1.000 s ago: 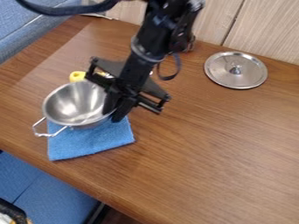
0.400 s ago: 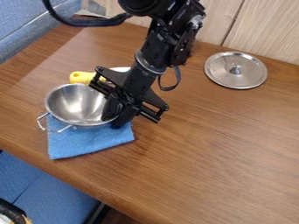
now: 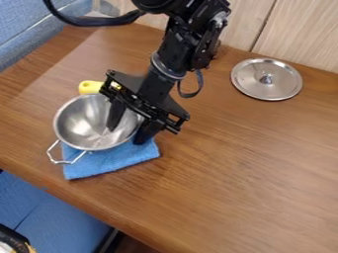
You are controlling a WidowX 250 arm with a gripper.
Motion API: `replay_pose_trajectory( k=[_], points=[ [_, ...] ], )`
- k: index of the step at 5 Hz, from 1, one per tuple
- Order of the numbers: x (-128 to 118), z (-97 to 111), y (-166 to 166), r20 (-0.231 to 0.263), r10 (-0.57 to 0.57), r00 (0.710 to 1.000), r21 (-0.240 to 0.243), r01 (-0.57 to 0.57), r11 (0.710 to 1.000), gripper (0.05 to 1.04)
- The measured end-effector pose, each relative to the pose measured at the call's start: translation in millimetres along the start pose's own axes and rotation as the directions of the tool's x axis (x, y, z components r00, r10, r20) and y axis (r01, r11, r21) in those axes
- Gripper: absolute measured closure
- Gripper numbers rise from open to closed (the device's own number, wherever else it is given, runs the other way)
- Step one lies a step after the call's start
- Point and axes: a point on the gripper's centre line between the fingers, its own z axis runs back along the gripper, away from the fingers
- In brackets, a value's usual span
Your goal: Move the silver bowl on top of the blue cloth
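Jaws spread wider, now apart, one inside bowl [image 3: 82,123], one outside; cloth [image 3: 112,160] nudged right. Bowl over cloth, left of frame. Likely release step; next I should lift straight clear.

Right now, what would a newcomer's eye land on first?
Probably the shiny silver metal bowl at left, one finger of the black robot gripper inside it and the other outside, with a blue cloth showing beneath. Next, the round silver metal lid lying at upper right.

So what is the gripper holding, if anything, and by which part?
Nothing, it seems: the gripper is open, one finger inside the silver bowl, one outside.
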Motion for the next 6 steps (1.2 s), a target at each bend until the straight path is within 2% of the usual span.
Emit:
replay_pose_trajectory(
  k=[1, 2, 3, 4, 5, 6],
  points=[
    [0, 7, -6, 0.036, -0.029, 0.999, -0.013, 0.029, 0.999, 0.151],
    [5, 27, -10, 0.095, -0.049, 0.994, -0.034, 0.053, 0.998, 0.079],
    [8, 56, -7, 0.180, -0.036, 0.983, -0.054, 0.047, 0.997, 0.083],
    [10, 75, -6, 0.233, -0.024, 0.972, -0.079, 0.044, 0.996, 0.083],
    [9, 82, -7, 0.271, -0.028, 0.962, -0.081, 0.052, 0.995, 0.083],
    [10, 82, -7, 0.273, -0.028, 0.962, -0.080, 0.052, 0.995, 0.083]
  ],
)
